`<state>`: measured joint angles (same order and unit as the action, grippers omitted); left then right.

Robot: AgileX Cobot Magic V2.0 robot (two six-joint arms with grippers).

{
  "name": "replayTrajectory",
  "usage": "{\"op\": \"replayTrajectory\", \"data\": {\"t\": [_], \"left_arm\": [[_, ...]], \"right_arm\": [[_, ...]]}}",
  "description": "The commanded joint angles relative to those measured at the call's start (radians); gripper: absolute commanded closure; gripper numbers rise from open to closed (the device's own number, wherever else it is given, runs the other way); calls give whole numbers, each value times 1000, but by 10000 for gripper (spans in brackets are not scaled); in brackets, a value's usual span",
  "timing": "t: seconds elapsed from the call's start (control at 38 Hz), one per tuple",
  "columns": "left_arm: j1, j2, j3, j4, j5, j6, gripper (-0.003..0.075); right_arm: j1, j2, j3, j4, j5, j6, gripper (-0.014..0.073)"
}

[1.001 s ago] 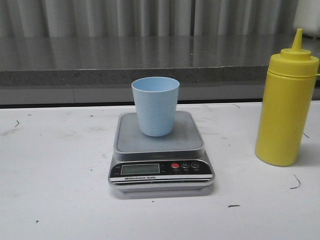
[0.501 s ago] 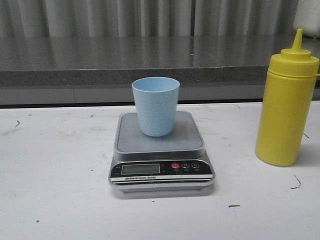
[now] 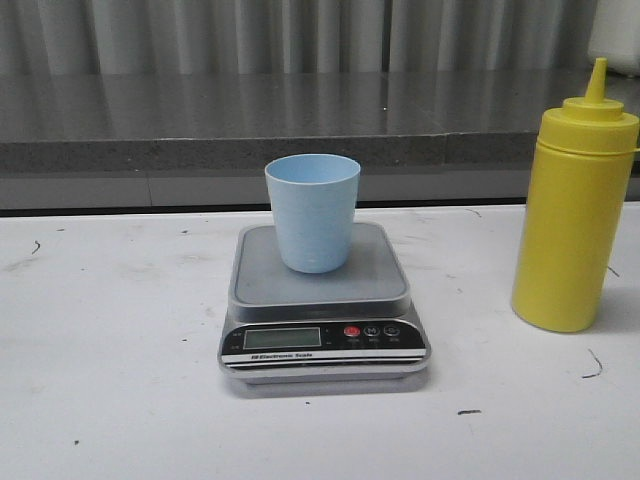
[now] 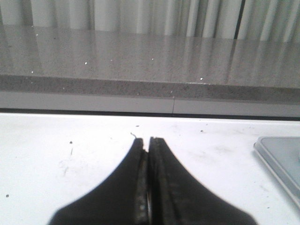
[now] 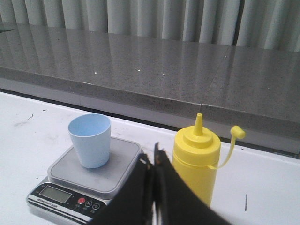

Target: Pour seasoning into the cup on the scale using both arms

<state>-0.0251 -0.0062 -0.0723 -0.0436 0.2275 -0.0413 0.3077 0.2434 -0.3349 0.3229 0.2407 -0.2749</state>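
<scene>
The pale blue cup (image 3: pixel 312 211) stands upright on the steel platform of the silver scale (image 3: pixel 320 305) at the table's middle. The yellow seasoning bottle (image 3: pixel 573 208) stands upright to its right, nozzle uncapped, its cap hanging on a strap (image 5: pixel 232 140). Neither gripper shows in the front view. In the left wrist view my left gripper (image 4: pixel 146 139) is shut and empty over bare white table, with the scale's corner (image 4: pixel 281 157) off to one side. My right gripper (image 5: pixel 151 154) is shut and empty, short of the bottle (image 5: pixel 195 159), with the cup (image 5: pixel 90 139) and the scale (image 5: pixel 89 180) also in view.
A grey stone ledge (image 3: pixel 300 120) runs behind the table, with pale curtains (image 3: pixel 300 30) above it. The white tabletop (image 3: pixel 110 340) carries small dark marks on both sides of the scale.
</scene>
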Motion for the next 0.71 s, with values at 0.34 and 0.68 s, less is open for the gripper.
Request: {"op": "replayTrajectory", "data": {"t": [0.34,0.68], "left_arm": [[12,-18,100,-64,-240,-2,740],[12,-18,100,-64,-193,-2,740]], "right_arm": [[-6,5,-37,-2,-79,-10,704],[-6,5,-37,-2,-79,-10,704]]}}
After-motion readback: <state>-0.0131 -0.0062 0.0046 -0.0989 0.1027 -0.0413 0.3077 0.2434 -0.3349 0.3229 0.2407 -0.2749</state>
